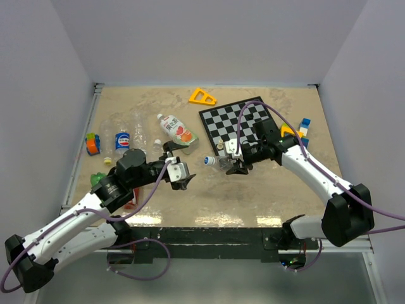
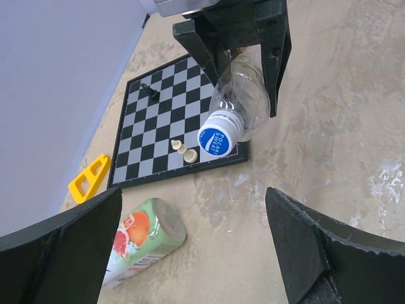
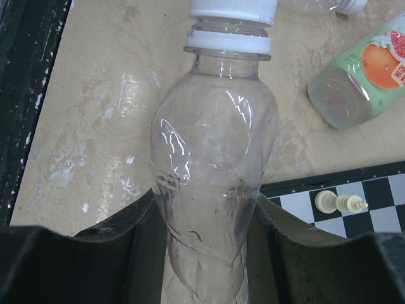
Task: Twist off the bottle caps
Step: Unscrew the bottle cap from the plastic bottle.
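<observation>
My right gripper (image 1: 230,163) is shut on the body of a clear unlabelled bottle (image 3: 215,158), which is held roughly level well above the table by the chessboard's near corner. Its bottle cap (image 1: 208,161) points left toward my left gripper. The cap reads white from behind (image 3: 233,9) and blue-and-white from the front (image 2: 218,140). My left gripper (image 1: 185,166) stands wide open a short way left of the cap, with nothing between its fingers (image 2: 329,253). More bottles lie at the left: clear ones (image 1: 139,130), a cola-label one (image 1: 122,140) and a green-orange label one (image 1: 177,130).
A chessboard (image 1: 243,123) with small pieces (image 2: 181,151) lies right of centre. A yellow triangle (image 1: 202,96) is at the back and coloured blocks (image 1: 304,128) at the right. An orange-blue toy (image 1: 93,144) and a green bottle (image 1: 98,179) sit by the left edge.
</observation>
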Robot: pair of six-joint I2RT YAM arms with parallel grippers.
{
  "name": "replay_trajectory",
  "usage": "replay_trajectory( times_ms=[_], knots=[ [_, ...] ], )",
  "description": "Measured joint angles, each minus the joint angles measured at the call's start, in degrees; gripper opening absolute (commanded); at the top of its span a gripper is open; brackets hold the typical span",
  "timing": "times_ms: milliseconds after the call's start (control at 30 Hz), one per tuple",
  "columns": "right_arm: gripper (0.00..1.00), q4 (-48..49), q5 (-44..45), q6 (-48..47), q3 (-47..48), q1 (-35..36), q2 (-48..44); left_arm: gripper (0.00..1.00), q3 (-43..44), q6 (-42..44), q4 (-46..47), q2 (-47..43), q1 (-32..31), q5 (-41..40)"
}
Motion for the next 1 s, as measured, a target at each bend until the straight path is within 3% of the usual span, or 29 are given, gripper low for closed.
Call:
replay_trajectory(
  times_ms=[633,800,1000],
  knots=[
    [0.0,-0.1,0.0,0.0,0.0,0.0,0.0,1.0,0.0,5.0,4.8,6.6,0.0,2.9],
    [0.0,-0.2,0.0,-0.1,0.0,0.0,0.2,0.89,0.0,5.9,6.6,7.7,0.0,3.5],
    [0.0,-0.4,0.0,-0.2,0.0,0.0,0.7,0.77,2.5,6.8,6.7,15.0,0.0,6.5]
  ],
)
